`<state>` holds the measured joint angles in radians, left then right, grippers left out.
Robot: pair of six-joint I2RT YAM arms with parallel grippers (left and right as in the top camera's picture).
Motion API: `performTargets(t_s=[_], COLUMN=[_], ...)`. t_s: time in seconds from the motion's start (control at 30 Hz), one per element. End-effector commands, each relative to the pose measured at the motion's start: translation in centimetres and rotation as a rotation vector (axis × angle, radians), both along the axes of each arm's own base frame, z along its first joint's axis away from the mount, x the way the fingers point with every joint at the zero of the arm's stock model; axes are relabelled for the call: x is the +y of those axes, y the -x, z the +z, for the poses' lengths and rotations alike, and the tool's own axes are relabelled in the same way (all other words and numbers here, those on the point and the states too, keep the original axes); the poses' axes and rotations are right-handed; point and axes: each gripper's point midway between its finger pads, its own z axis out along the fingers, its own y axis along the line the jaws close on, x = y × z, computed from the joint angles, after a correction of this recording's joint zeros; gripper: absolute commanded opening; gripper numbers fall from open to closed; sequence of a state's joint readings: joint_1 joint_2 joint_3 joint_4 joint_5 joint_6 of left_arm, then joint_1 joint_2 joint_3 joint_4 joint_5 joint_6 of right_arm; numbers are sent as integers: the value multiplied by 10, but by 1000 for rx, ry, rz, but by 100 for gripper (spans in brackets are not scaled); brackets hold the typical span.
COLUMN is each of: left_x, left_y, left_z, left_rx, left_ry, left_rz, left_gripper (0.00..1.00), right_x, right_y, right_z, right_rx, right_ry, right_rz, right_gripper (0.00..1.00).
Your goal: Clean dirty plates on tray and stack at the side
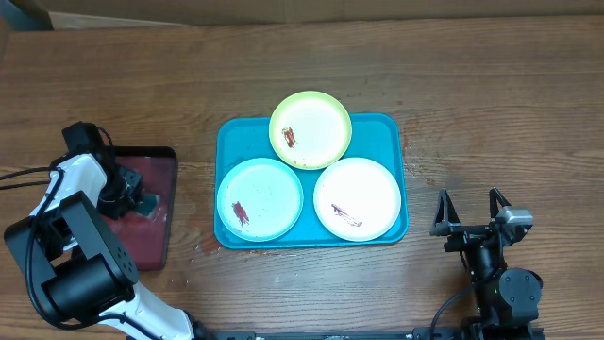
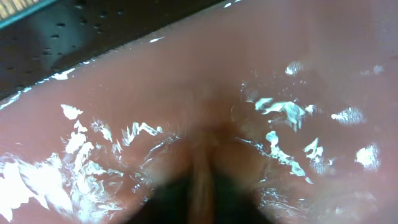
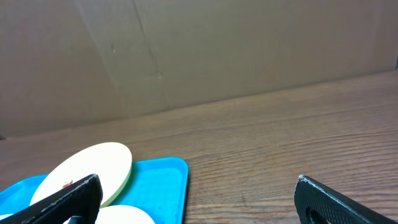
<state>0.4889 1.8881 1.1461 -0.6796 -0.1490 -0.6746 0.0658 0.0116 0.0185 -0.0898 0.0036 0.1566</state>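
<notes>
Large bright blue rectangular plastic tray (image 1: 382,132) is noted mid-way along the brown wooden surface (image 1: 491,94). Three small round plastic plates are carried in it, each smeared reddish-brown: yellow-green plate (image 1: 310,129) at the far edge, overlapping the rim; light blue plate (image 1: 260,199) near-left; white plate (image 1: 358,199) near-right. Nothing has been stacked at the side yet.

Left gripper (image 1: 142,200) is lowered into a small black tray with dark red inside (image 1: 160,165), left of the blue tray. Its wrist view is filled by a wet red film, so whether it is open cannot be told.

Right gripper (image 1: 469,215) is stationed right of the blue tray, jaws spread wide, nothing held. The white plate lies to its left and is judged its nearest reach; the light blue plate lies nearer the left arm.
</notes>
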Motion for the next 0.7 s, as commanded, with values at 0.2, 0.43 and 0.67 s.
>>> performTargets(t_s=[0.2, 0.43, 0.67], left_x=[-11, -63, -70], left_y=[18, 15, 25], left_z=[-18, -19, -18], left_rx=[74, 28, 68], left_ry=[59, 330, 362], left_rz=[-7, -27, -20], left_gripper=[67, 100, 65], right_x=[-1, -1, -1], right_y=[0, 0, 0], right_z=[-2, -2, -2], right_rx=[-4, -4, -4], right_ry=[4, 4, 4], right_rz=[-6, -6, -6], right_gripper=[100, 100, 100])
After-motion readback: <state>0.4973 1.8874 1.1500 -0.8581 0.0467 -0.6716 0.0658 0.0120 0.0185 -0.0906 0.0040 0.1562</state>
